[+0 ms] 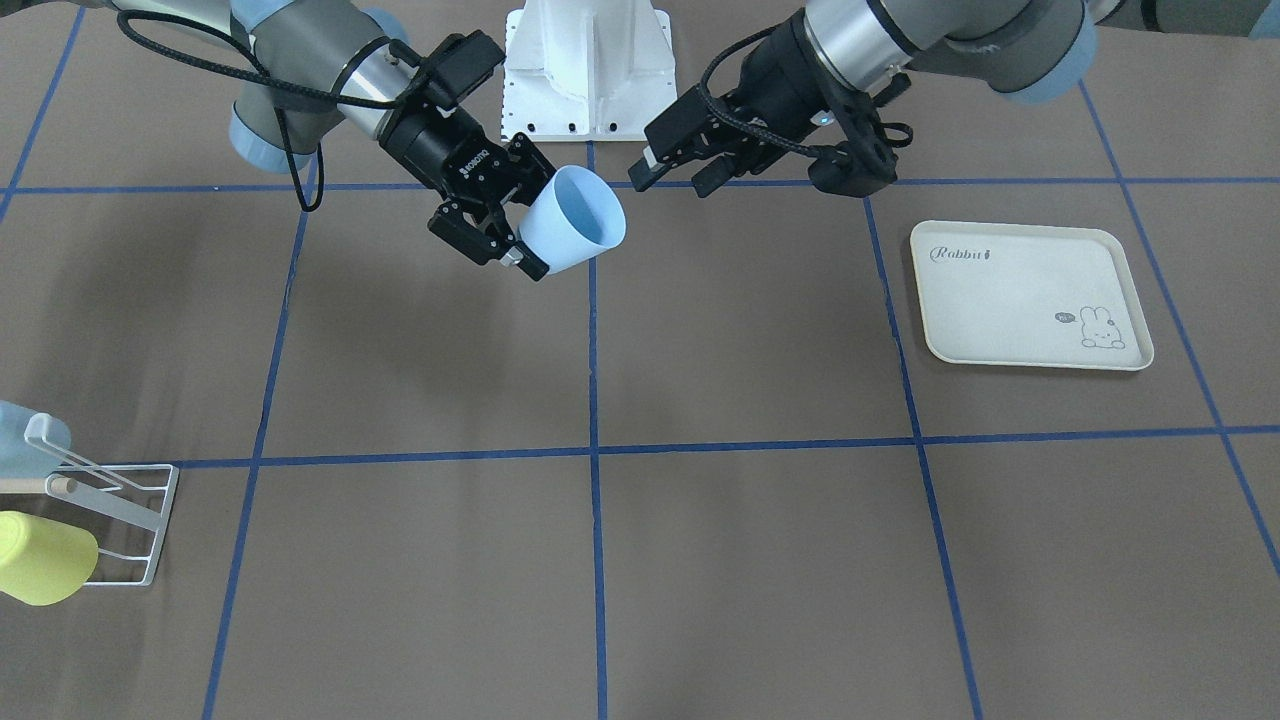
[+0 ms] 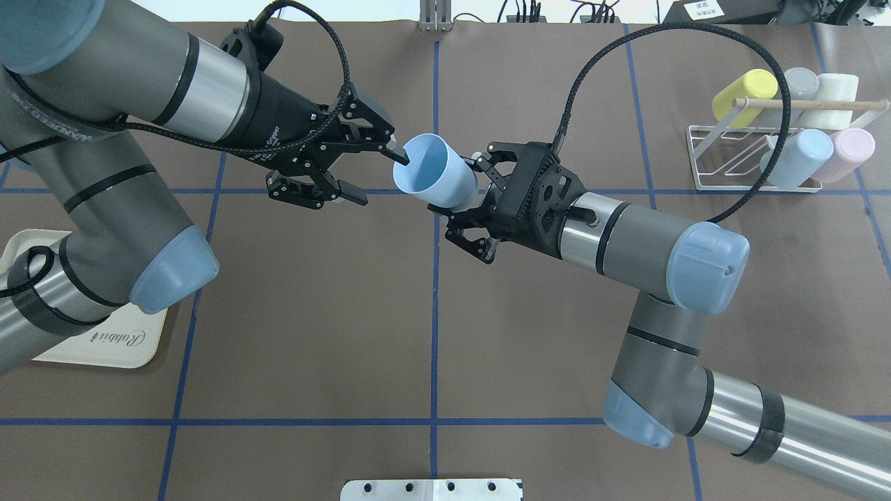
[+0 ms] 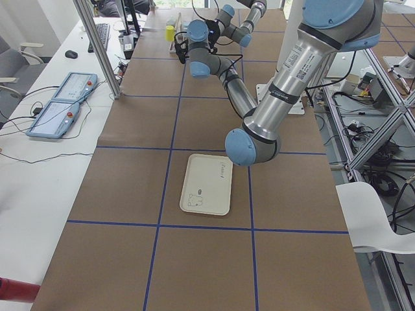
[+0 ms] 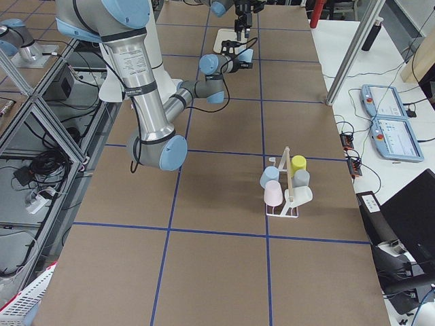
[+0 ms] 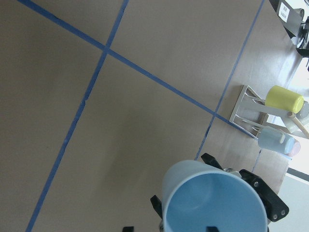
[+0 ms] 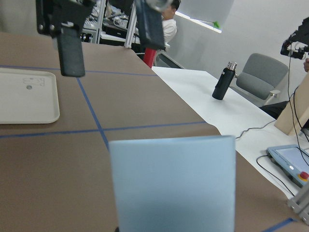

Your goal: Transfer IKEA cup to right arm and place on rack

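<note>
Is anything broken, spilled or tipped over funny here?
Nothing looks broken or spilled. The blue cup is tipped sideways up in the air, but only because the right pincer is gripping it. The cups on the rack lean on its prongs, which looks normal for a rack.

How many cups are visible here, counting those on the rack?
6. One light-blue cup is held in the right gripper; five sit on the rack: yellow, grey, white, pale-blue, pink. Others could be hidden behind them.
</note>
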### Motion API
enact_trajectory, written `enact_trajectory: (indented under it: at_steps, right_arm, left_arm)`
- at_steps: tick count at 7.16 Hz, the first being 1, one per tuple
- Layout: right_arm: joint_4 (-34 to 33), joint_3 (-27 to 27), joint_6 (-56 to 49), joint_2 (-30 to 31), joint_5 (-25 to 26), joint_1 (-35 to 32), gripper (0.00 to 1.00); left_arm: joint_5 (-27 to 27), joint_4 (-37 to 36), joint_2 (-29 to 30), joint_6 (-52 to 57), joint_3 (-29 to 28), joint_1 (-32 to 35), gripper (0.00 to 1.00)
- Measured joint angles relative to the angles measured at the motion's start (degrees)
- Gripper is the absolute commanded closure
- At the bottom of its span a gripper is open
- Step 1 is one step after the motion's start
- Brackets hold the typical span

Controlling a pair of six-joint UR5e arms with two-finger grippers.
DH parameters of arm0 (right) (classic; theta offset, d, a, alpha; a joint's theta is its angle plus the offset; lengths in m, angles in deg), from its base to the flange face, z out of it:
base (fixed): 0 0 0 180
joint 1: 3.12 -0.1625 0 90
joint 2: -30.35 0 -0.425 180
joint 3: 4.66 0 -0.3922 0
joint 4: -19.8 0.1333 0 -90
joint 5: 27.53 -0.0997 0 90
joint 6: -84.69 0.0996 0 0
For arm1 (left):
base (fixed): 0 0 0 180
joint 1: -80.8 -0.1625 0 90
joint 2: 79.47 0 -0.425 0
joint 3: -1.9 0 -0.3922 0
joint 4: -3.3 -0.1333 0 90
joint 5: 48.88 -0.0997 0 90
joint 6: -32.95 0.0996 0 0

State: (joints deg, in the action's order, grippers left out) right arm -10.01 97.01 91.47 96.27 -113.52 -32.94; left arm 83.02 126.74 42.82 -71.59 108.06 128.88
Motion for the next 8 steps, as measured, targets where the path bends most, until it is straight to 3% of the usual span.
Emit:
enact_trajectory:
  at_steps: [3, 6, 8]
  right_arm:
    - [-22.88, 6.72, -1.55, 0.51, -0.52, -4.0, 0.56]
    - [-51.38, 17.42, -17.06, 0.77, -0.55, -8.53, 0.56]
    - [-64.44, 20.9, -30.58, 0.99, -0.25, -12.49, 0.56]
  left_arm:
    - [-5.11, -0.26, -11.22, 17.26, 0.37, 1.89, 0.0]
    - [-7.38, -0.29, -19.44, 30.87, 0.64, 3.21, 0.0]
    - [-9.53, -0.83, -24.79, 42.39, 1.0, 4.86, 0.0]
